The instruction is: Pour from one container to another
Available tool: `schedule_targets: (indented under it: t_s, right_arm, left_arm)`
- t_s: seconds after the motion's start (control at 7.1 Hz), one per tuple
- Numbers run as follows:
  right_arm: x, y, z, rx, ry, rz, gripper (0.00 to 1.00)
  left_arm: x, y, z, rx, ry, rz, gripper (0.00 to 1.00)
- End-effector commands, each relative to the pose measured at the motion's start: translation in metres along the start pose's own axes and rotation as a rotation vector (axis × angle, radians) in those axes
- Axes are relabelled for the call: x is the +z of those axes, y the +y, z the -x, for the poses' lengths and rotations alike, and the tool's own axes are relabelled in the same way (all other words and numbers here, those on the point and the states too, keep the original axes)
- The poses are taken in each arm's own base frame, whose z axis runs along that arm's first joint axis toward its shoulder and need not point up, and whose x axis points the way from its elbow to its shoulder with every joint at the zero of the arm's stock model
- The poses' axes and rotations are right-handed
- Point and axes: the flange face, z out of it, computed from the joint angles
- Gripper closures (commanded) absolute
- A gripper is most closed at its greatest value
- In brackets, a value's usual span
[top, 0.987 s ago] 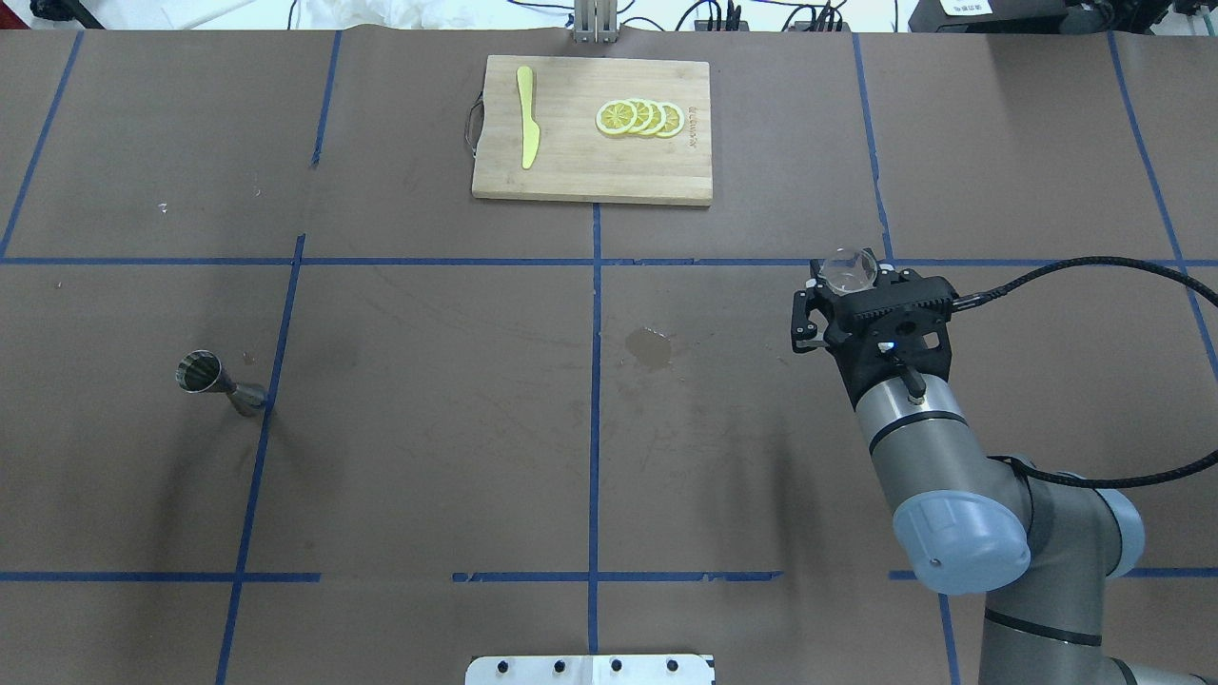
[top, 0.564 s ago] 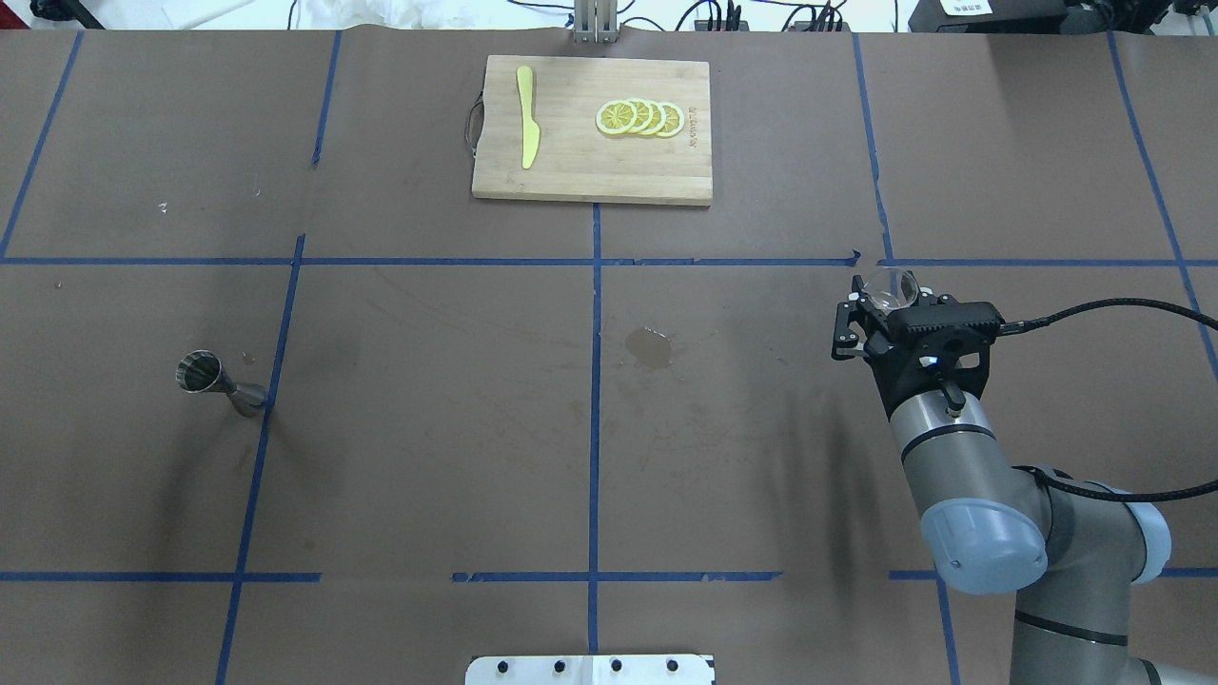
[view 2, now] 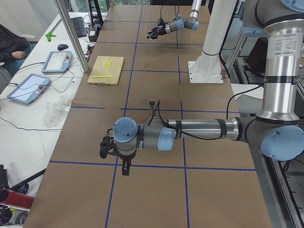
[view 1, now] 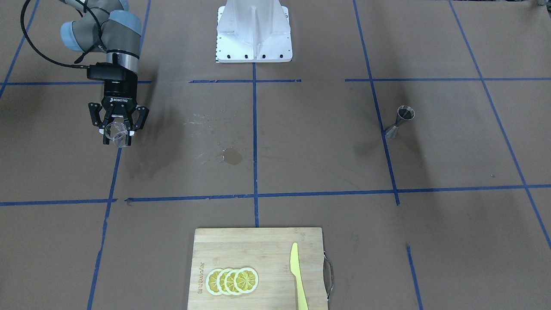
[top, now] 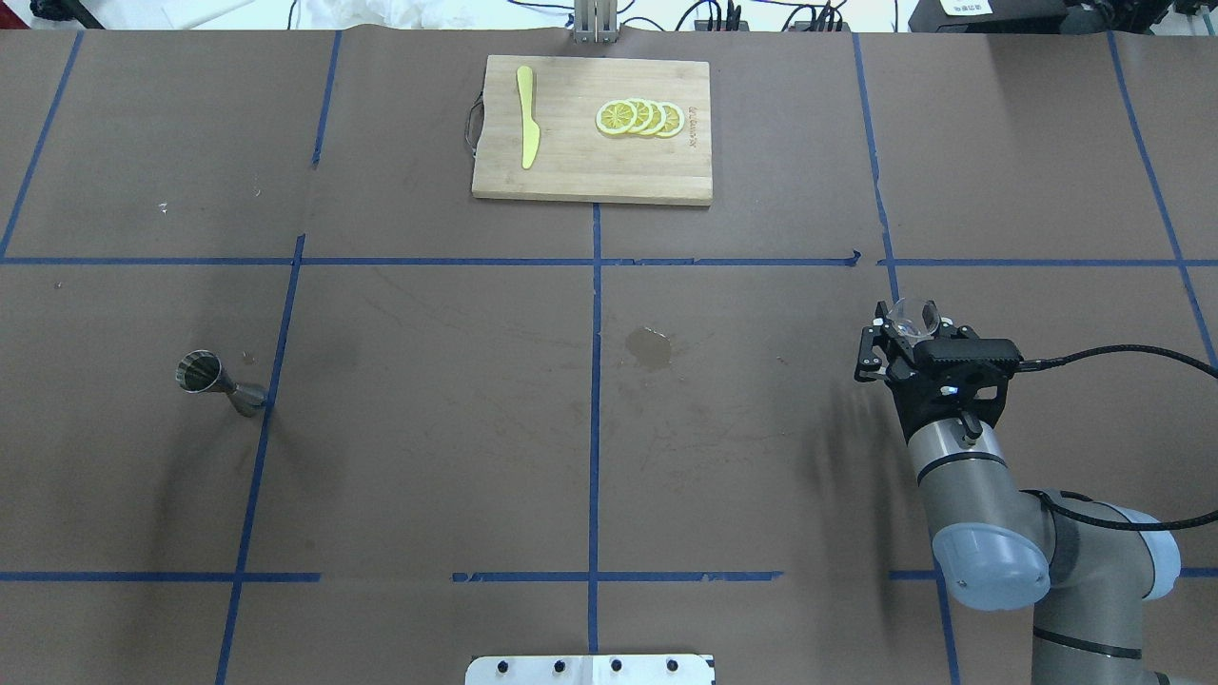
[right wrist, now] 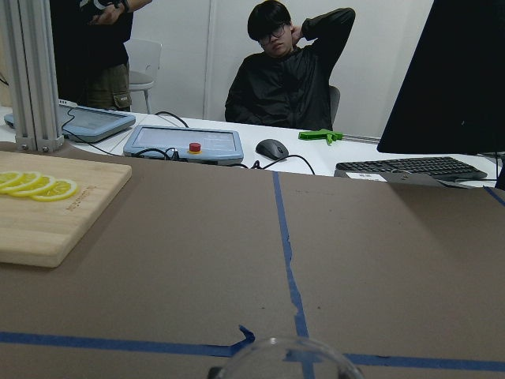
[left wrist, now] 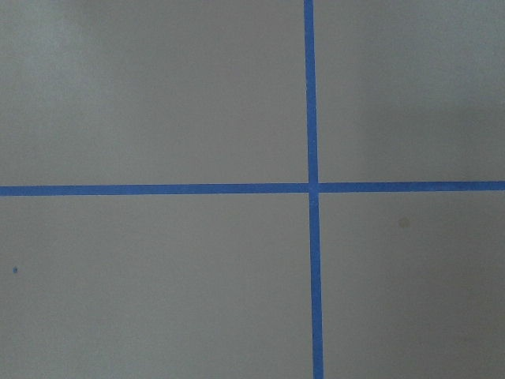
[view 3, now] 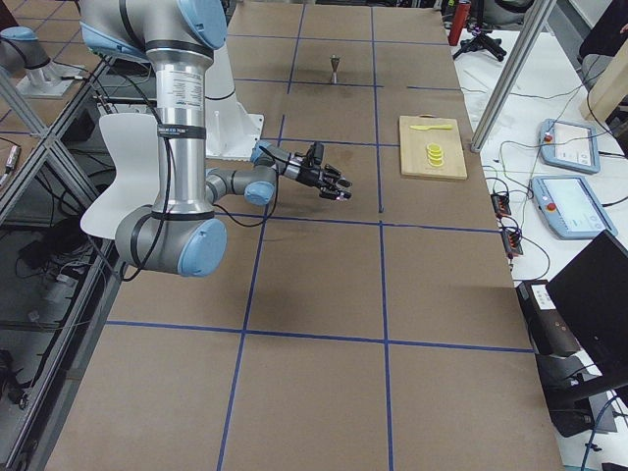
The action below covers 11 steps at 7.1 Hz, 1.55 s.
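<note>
The right pincer (top: 911, 326) was pinching the small clear glass cup (top: 912, 317) between its two fingers, one on each side of the cup's wall. In the front-facing view the cup (view 1: 116, 134) sat between the black fingers (view 1: 104, 137), and the side view from the robot's right showed the pincer (view 3: 337, 189) raised off the brown desk (top: 742, 457) with the arm reaching forward. From the right wrist only the cup's curved rim (right wrist: 288, 357) showed at the bottom edge.

To the pincer's left, a short way off, a wet brown stain (top: 650, 348) lay on the desk beside a blue tape line (top: 595, 381). Much farther to the left, well apart from the pincer and across most of the desk, the steel jigger (top: 217, 381) stood upright on its narrow end, just beside another tape line.

Ahead of the pincer and to its left, near the desk's far edge, lay a wooden cutting board (top: 590, 171) bearing four overlapping lemon slices (top: 639, 118) and a yellow knife (top: 526, 116).

The left pincer (view 2: 104, 148) hung over the desk at the robot's left end; whether it was spread or pressed together I cannot tell.
</note>
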Motion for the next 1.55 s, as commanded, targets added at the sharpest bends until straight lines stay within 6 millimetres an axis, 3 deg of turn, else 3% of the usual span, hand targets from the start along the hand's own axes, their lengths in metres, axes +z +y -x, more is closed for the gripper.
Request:
schedule_targets:
  t_s: [0.0, 0.14, 0.28, 0.7, 1.41]
  right_arm:
    - [-0.004, 0.021, -0.013, 0.059, -0.018, -0.014, 1.00]
    - [0.008, 0.049, -0.034, 0.073, -0.032, -0.032, 1.00]
    - [0.016, 0.064, -0.046, 0.079, -0.037, -0.045, 1.00]
    - [0.017, 0.078, -0.052, 0.056, -0.028, -0.058, 0.98]
    - [0.015, 0.083, -0.051, 0.047, -0.032, -0.051, 0.68]
  left_arm:
    - [0.000, 0.000, -0.001, 0.001, 0.001, 0.000, 0.00]
    - [-0.001, -0.001, -0.001, 0.002, 0.001, -0.001, 0.00]
    - [-0.001, -0.001, -0.001, 0.002, 0.001, -0.001, 0.00]
    - [-0.002, -0.004, -0.003, 0.007, 0.002, -0.005, 0.00]
    - [-0.003, -0.005, -0.004, 0.009, 0.002, -0.007, 0.00]
